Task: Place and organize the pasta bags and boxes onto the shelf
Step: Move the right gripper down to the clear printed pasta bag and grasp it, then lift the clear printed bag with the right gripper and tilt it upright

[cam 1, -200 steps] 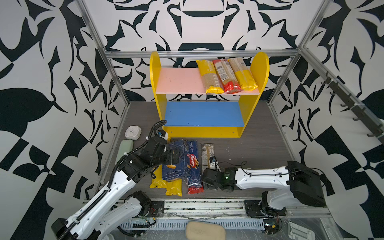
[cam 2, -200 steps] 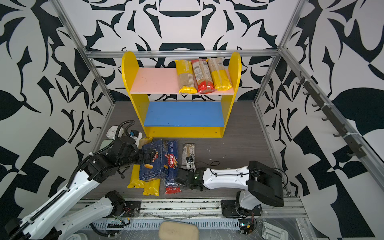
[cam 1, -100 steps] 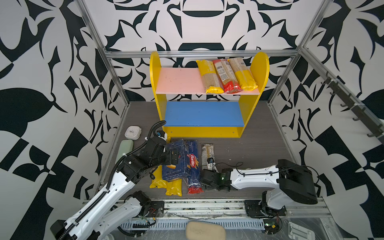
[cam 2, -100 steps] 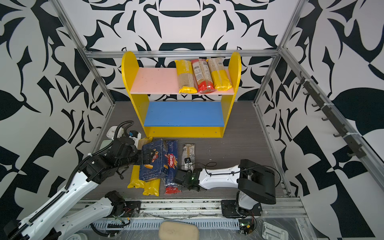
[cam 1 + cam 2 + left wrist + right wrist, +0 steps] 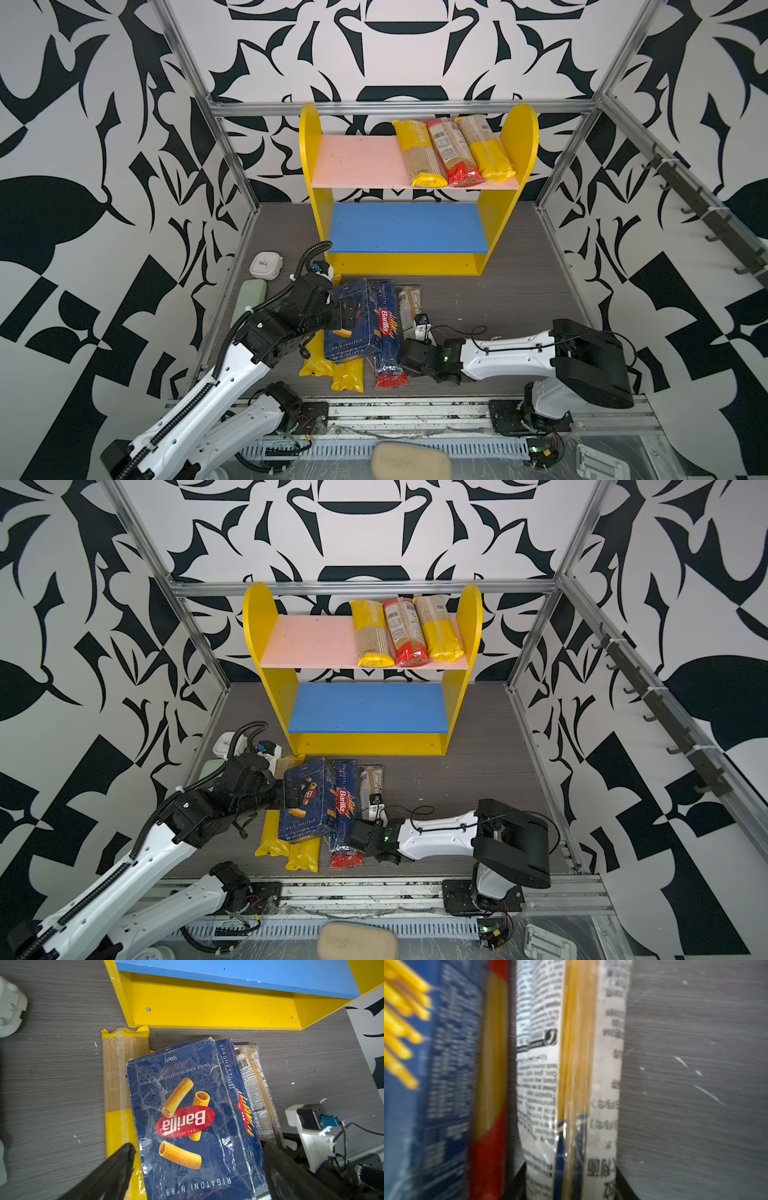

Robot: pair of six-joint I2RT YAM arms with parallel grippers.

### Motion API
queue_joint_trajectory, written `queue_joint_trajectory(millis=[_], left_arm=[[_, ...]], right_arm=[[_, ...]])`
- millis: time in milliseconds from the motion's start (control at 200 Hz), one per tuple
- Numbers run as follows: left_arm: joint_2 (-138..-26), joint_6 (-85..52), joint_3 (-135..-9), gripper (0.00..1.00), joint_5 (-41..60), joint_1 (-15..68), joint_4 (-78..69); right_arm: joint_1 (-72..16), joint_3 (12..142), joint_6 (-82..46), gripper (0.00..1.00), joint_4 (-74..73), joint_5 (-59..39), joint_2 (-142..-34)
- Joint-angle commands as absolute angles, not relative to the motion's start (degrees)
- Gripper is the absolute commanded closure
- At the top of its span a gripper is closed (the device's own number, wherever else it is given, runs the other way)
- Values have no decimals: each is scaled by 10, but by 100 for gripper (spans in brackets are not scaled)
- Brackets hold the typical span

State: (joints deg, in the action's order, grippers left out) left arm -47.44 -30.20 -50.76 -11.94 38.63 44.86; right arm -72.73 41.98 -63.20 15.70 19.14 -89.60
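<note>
- the shelf point(image 5: 519, 137) stands at the back of the counter point(image 5: 523, 299). three spaghetti bags point(image 5: 453, 151) lie side by side at the right end of its pink upper board point(image 5: 357, 162), two yellow-ended with a red-ended one between them
- the rest of the pasta is piled on the counter just in front of the shelf
- the rigatoni box point(image 5: 353, 328) lies flat on top of two yellow-ended bags point(image 5: 347, 376). the spaghetti box point(image 5: 386, 328) is tight against its right side, with a red-ended bag point(image 5: 390, 378) poking out from under it
- the white-label bag point(image 5: 409, 301) lies on the counter just right of the spaghetti box
- left pincer point(image 5: 198, 1146) hangs over the rigatoni box, released. its fingers point(image 5: 116, 1167) are spread wide, one on each side of the box, and I can't tell if they touch it
- right pincer point(image 5: 571, 1186) is down at counter level, clenched on the near end of the white-label bag. the right wrist view shows a dark finger against each side of it
- a pale green case point(image 5: 249, 295) and a small white gadget point(image 5: 266, 266) sit at the counter's left edge, apart from the pile
</note>
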Motion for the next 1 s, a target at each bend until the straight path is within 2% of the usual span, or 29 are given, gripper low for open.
queue_joint_trajectory(millis=[0, 55, 110, 560, 825, 1000], left_arm=[[-478, -307, -526, 1, -134, 384, 461], [-484, -307, -529, 1, -133, 384, 459], [-491, -307, -534, 1, -131, 384, 457], [-516, -306, -555, 1, -136, 384, 452], [-538, -306, -564, 1, -137, 384, 443], [-551, -306, -573, 1, -137, 384, 441]], right_arm=[[-726, 377, -638, 84, 156, 93, -922], [-720, 371, -637, 96, 154, 93, -908], [-711, 363, -632, 100, 151, 92, -891], [-609, 280, -594, 100, 105, 24, -695], [-554, 254, -573, 100, 132, -17, -558], [-549, 265, -565, 100, 163, -26, -511]])
